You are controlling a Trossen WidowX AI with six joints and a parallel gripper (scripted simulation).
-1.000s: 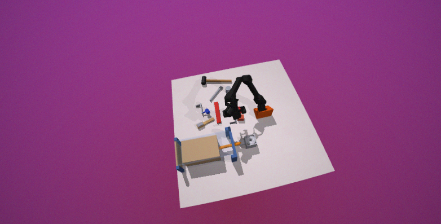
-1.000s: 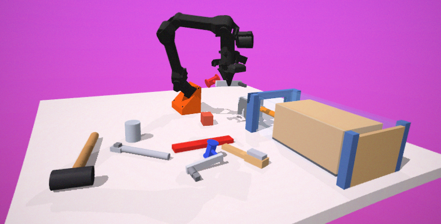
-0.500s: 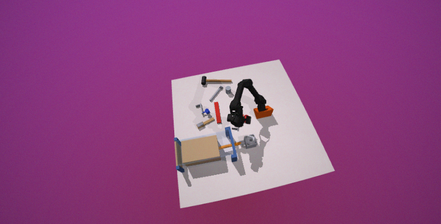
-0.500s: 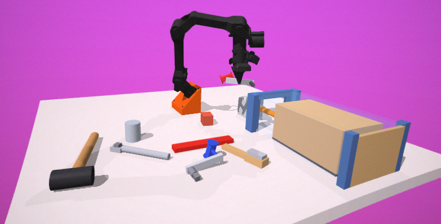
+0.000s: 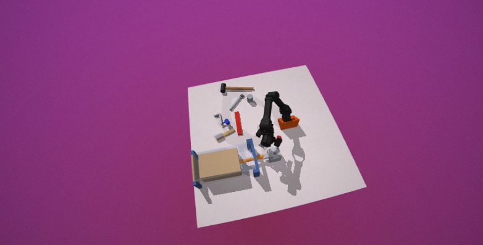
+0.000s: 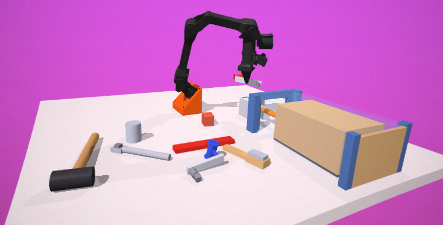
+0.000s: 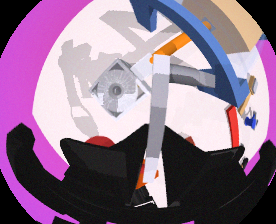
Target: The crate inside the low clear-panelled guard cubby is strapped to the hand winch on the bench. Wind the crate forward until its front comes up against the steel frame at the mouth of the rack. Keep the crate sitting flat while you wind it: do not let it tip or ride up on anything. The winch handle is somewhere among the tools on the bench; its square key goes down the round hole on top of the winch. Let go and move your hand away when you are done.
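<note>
My gripper point(image 6: 246, 81) is shut on the grey arm of a red-knobbed crank handle point(image 6: 239, 79) point(image 7: 159, 97), held well above the bench. Its dark key shaft point(image 7: 191, 75) points sideways in the wrist view. The grey winch point(image 5: 274, 156) point(image 6: 243, 107) point(image 7: 108, 102) stands below, its round top hole showing in the wrist view. An orange strap point(image 5: 251, 158) point(image 6: 268, 111) point(image 7: 176, 45) runs from the winch to the tan crate point(image 5: 217, 163) point(image 6: 309, 136). The crate sits flat, its front a gap behind the blue steel frame point(image 6: 254, 111) point(image 7: 226, 77).
A blue-knobbed crank point(image 6: 205, 162), red bar point(image 5: 238, 123) point(image 6: 204, 144), wooden-handled tool point(image 6: 258, 161), grey wrench-like tool point(image 6: 145, 153), grey cylinder point(image 6: 133, 131) and mallet point(image 6: 72, 178) lie or stand on the bench. A red cube point(image 6: 207, 119) is near the orange arm base point(image 5: 288, 123) point(image 6: 187, 105).
</note>
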